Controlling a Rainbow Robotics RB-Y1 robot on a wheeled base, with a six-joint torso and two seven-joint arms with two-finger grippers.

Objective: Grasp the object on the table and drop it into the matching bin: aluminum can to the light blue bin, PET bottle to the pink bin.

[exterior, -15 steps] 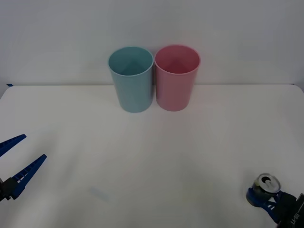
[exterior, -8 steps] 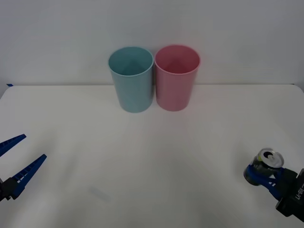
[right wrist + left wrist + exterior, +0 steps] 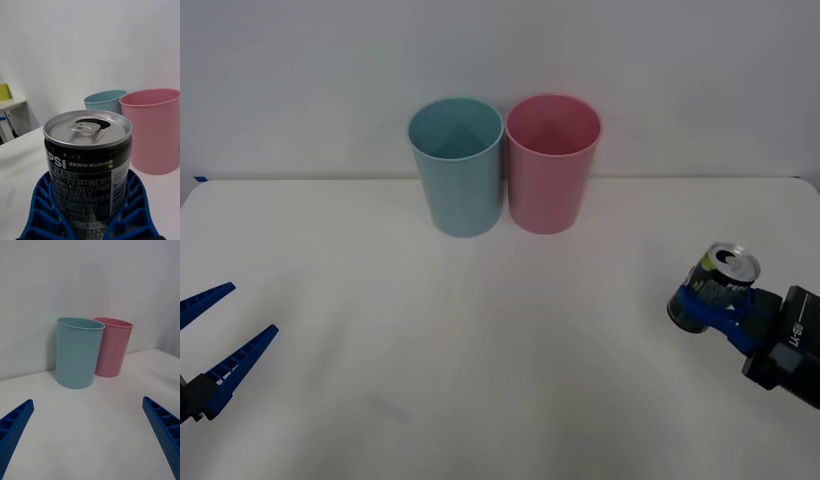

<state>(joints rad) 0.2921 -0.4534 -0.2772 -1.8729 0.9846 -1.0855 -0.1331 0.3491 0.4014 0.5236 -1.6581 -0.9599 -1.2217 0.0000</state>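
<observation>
Right claw [image 3: 708,305] pinches the can [image 3: 714,286], now raised off the surface [image 3: 480,350] and carried inward. Blue bin [image 3: 458,165] lies ahead-left of it, beyond the pink bin [image 3: 551,163]. Transport begun. Left claw [image 3: 215,340] idles, spread.

Lab (bare white table [image 3: 480,380], wall [image 3: 300,80])

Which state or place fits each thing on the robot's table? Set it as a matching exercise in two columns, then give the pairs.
Things:
1. aluminum can
2. light blue bin
3. pink bin
4. left claw

States:
A. open, holding nothing
B. stands far back, on the robot's right of its twin
C. gripped in the right claw
D. stands far back, on the robot's left of its twin

Pairs: 1-C, 2-D, 3-B, 4-A
</observation>
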